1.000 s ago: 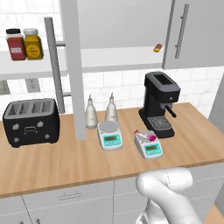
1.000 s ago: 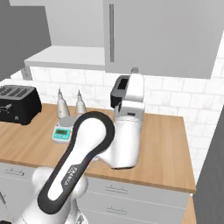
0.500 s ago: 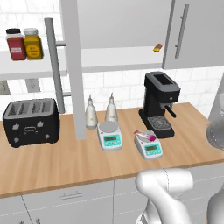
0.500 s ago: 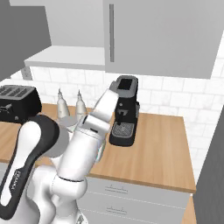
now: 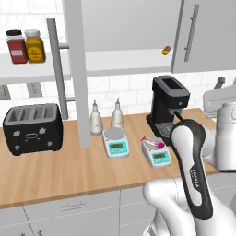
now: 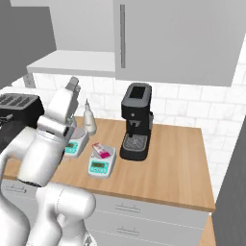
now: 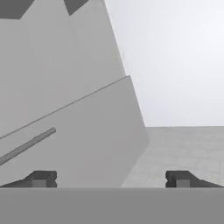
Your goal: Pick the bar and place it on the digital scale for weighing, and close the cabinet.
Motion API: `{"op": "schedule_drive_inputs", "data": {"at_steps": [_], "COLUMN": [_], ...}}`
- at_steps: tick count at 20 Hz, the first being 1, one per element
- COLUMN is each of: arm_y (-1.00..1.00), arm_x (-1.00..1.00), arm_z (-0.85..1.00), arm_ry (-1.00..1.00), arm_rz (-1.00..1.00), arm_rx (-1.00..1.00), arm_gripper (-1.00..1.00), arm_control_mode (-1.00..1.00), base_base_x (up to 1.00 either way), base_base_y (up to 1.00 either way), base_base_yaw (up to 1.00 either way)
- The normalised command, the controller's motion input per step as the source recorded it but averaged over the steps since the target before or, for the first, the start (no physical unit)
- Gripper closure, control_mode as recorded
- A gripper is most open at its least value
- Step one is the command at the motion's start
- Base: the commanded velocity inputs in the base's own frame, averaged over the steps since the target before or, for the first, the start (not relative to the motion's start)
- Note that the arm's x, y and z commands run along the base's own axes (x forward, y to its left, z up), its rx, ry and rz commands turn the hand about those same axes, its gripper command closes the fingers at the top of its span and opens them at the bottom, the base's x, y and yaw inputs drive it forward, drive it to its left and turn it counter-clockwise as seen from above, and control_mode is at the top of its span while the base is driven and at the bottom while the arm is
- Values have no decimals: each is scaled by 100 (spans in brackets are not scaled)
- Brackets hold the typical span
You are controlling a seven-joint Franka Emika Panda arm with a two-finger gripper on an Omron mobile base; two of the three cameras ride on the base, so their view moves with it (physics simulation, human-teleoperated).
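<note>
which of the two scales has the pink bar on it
The digital scale nearer the black coffee machine: the bar lies across its pan. The other scale, in front of the two bottles, has a bare pan.

Colour reference: kitchen counter, shelf and cabinet.

Pink-magenta wrapped bar with pale ends (image 5: 152, 143) on a white-grey digital scale with teal display panel (image 5: 157, 155); second, matching white-grey scale (image 5: 116, 143). Flat grey cabinet doors (image 5: 206, 32) with silver bar handles. Black coffee machine (image 5: 168, 102), black toaster (image 5: 32, 127). Light brown wood-grain countertop (image 5: 69, 168). Red-filled jar (image 5: 16, 46), amber-yellow jar (image 5: 34, 45), small orange-brown wrapped item (image 5: 166, 50) on the white shelf (image 5: 124, 60). White tile backsplash (image 5: 133, 83).
</note>
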Motion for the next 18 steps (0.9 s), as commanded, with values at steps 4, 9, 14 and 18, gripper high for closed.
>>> {"op": "schedule_drive_inputs", "data": {"at_steps": [4,9,14,18], "arm_y": [86,1,25,21], "arm_x": [-99,-100,-100,-100], "arm_z": [6,18,6,38], "arm_ry": [12,14,12,5], "arm_rz": [20,11,8,0], "arm_rx": [-28,-22,-21,-13], "arm_gripper": [-100,-100,-100,-100], "arm_control_mode": [-100,-100,-100,-100], "base_base_x": [0,0,0,0], "base_base_y": [0,0,0,0], "base_base_yaw": [0,0,0,0]}}
